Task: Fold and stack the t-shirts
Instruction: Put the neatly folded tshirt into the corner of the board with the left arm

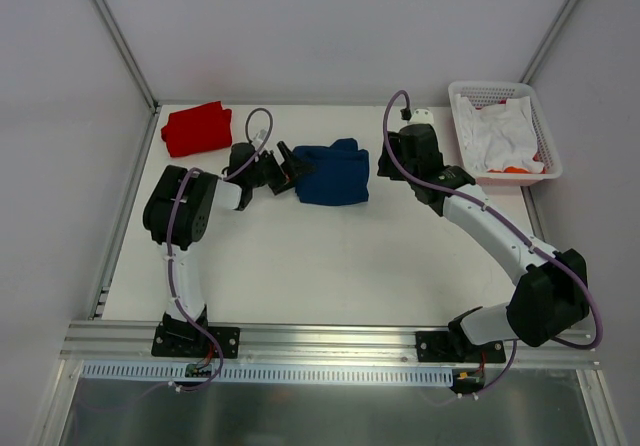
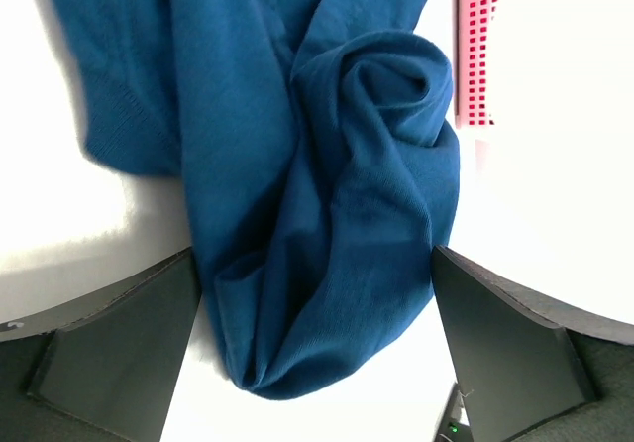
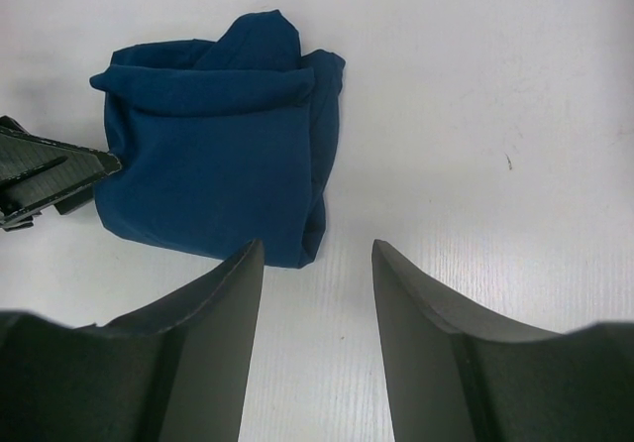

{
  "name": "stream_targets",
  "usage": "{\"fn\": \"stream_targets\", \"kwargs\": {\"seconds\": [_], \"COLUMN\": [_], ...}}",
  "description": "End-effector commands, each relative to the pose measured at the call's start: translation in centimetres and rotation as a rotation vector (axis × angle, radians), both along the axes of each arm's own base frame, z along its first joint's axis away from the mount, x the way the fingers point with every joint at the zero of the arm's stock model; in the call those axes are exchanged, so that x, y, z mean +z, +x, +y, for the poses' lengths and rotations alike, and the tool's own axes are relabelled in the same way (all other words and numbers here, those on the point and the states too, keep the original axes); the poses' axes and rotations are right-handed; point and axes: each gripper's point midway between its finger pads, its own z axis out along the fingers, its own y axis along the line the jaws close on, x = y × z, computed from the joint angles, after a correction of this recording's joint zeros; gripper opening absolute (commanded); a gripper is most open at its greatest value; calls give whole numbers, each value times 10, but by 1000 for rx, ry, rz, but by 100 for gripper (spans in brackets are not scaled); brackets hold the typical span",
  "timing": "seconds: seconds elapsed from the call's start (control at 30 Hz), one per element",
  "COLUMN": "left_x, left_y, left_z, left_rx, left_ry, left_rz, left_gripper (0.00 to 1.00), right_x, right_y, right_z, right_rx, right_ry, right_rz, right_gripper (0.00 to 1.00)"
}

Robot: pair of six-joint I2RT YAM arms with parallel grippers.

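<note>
You are working on the navy t-shirt [image 1: 335, 174], which lies folded in the middle of the worktop [image 1: 330, 266]. The red t-shirt [image 1: 195, 129] sits folded at the far left corner, well apart. Your left hand [image 2: 312, 264] is spread wide around the navy cloth's edge without pinching it, and your right hand [image 3: 318, 249] is released and empty beside the shirt. Next, likely, square up the fold, then stack.

Bare table [image 1: 330, 266] nearside of navy shirt [image 1: 333, 174]: I can pass. My left gripper [image 1: 285, 169] blocks its left edge, my right gripper [image 3: 317, 251] is clear of its right. Basket [image 1: 490, 85] fills far-right corner, red shirt [image 1: 197, 129] far-left.
</note>
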Motion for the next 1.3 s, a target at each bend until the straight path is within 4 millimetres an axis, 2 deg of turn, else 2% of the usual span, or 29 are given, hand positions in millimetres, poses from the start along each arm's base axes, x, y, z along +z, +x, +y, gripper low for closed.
{"fn": "stream_targets", "kwargs": {"seconds": [0.0, 0.17, 0.37, 0.47, 0.53, 0.6, 0.63, 0.67, 0.7, 0.87, 1.0, 1.07, 1.1, 1.17, 1.2, 1.27], "left_x": [5, 2, -18, -20, -21, -18, -18, -18, -17, -1, 27, 46, 64, 79, 100, 112], "left_y": [-6, -3, 4, 8, 11, 12, 12, 12, 12, 13, 23, 29, 38, 44, 54, 61], "left_z": [9, 1, -12, -16, -17, -18, -18, -18, -18, -14, -12, -8, -9, -2, -3, 3], "left_rx": [6, -17, -43, -50, -54, -60, -64, -65, -67, -75, -79, -76, -75, -64, -66, -57], "left_ry": [-22, -69, -76, -76, -74, -72, -68, -63, -58, -2, 47, 78, 81, 120, 131, 152], "left_rz": [13, 19, 55, 51, 48, 44, 41, 48, 48, 22, -26, -71, -110, -127, -178, -177], "left_gripper": [99, 99, 98, 95, 74, 48, 18, 5, 0, 0, 0, 0, 0, 0, 0, 0], "right_x": [13, 12, 13, 16, 18, 19, 19, 19, 20, 21, 22, 24, 22, 24, 24, 24], "right_y": [-5, -5, -7, -8, -9, -9, -9, -10, -9, -11, -12, -13, -14, -16, -16, -18], "right_z": [0, 2, 0, 0, 0, 0, -1, -1, -1, 0, -2, -3, -4, -5, -5, -6], "right_rx": [2, 7, 6, 5, 8, 8, 4, 5, 4, 8, 2, -1, -1, -2, -4, -3], "right_ry": [33, 40, 35, 37, 37, 38, 38, 40, 44, 50, 53, 55, 55, 57, 58, 61], "right_rz": [-23, -20, -22, -30, -32, -34, -34, -33, -35, -36, -41, -47, -45, -51, -54, -56], "right_gripper": [51, 51, 51, 51, 51, 51, 51, 51, 51, 51, 50, 50, 50, 50, 50, 50]}}
